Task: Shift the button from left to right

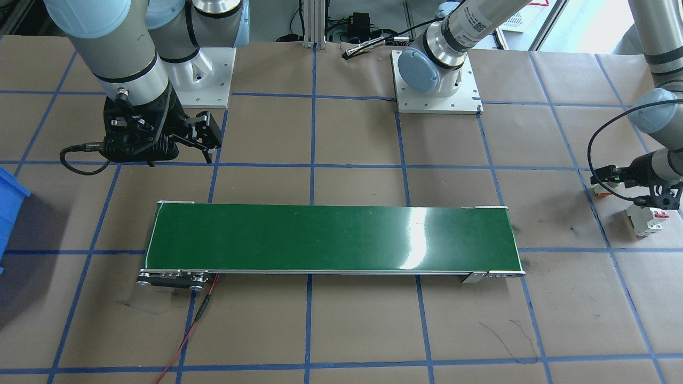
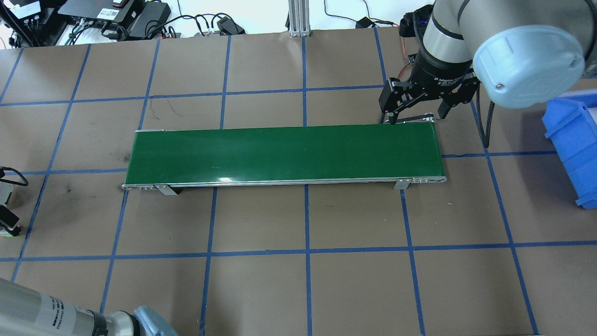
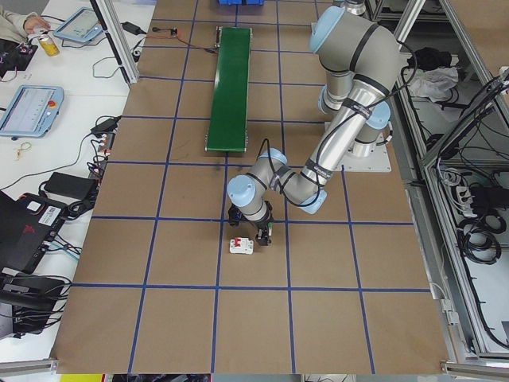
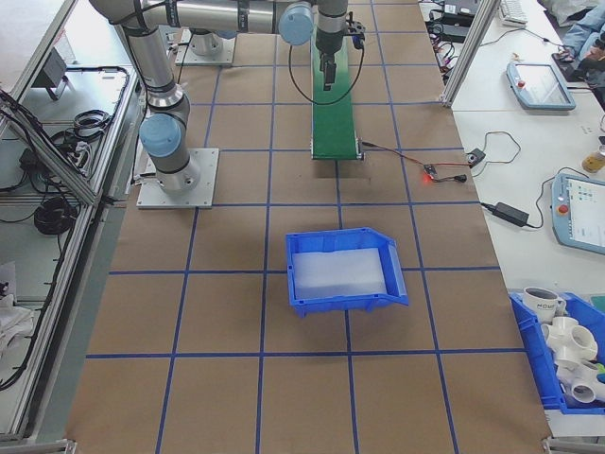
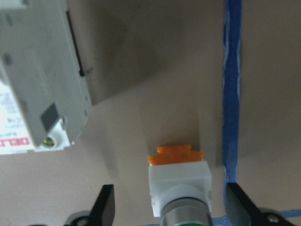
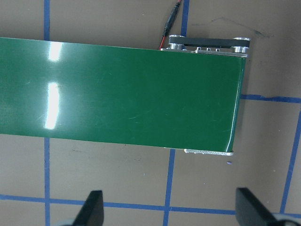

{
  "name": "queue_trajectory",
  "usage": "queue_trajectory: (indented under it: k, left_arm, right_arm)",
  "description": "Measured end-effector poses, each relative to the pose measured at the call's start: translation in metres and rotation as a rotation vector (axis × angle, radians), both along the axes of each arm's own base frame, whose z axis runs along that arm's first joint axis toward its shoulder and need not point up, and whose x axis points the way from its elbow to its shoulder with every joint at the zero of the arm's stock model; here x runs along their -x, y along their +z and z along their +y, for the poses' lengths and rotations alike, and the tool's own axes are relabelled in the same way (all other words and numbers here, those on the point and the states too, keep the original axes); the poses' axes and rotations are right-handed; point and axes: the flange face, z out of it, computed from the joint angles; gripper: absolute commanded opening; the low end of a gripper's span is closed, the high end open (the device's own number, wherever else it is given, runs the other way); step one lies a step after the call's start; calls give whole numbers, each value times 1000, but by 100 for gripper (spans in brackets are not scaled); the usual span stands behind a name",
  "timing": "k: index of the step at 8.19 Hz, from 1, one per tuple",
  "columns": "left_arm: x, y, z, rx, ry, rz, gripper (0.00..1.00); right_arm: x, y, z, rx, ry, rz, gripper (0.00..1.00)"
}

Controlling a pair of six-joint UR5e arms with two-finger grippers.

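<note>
Brown papered table (image 2: 280,280): left gripper (image 5: 171,207) straddles the button (image 5: 179,183), jaws apart; right gripper (image 6: 169,207) gapes near the conveyor (image 6: 117,99).

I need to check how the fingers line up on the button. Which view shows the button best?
The left wrist view: the button fills the lower centre, between the open left gripper fingers. The front-facing view shows only an orange speck; elsewhere it is hidden or too small.

Circuit breaker (image 5: 40,80) just beside button (image 5: 179,186)
</note>
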Motion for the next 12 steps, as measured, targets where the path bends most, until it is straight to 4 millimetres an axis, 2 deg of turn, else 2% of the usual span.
queue_trajectory:
  k: [1,4,5,6,7,8,10,11,12]
  left_arm:
    - [0,-1,0,2,-12,6,0]
    - [0,-1,0,8,-42,22,0]
    - [0,5,0,13,-64,29,0]
    - [1,17,2,18,-79,29,0]
    - [7,39,3,22,-89,28,0]
    - [22,71,5,29,-98,39,0]
    - [83,141,-8,118,-137,39,0]
    - [125,167,-23,157,-143,13,0]
    - [177,183,-42,191,-138,-12,0]
  right_arm:
    - [0,0,0,0,1,0,100]
    - [0,0,0,0,3,0,100]
    - [0,0,0,0,4,0,100]
    - [0,0,0,0,4,1,100]
    - [0,0,0,0,4,1,100]
    - [0,0,0,0,4,1,100]
    - [0,0,0,0,4,1,100]
    - [0,0,0,0,4,1,100]
    - [0,0,0,0,4,1,100]
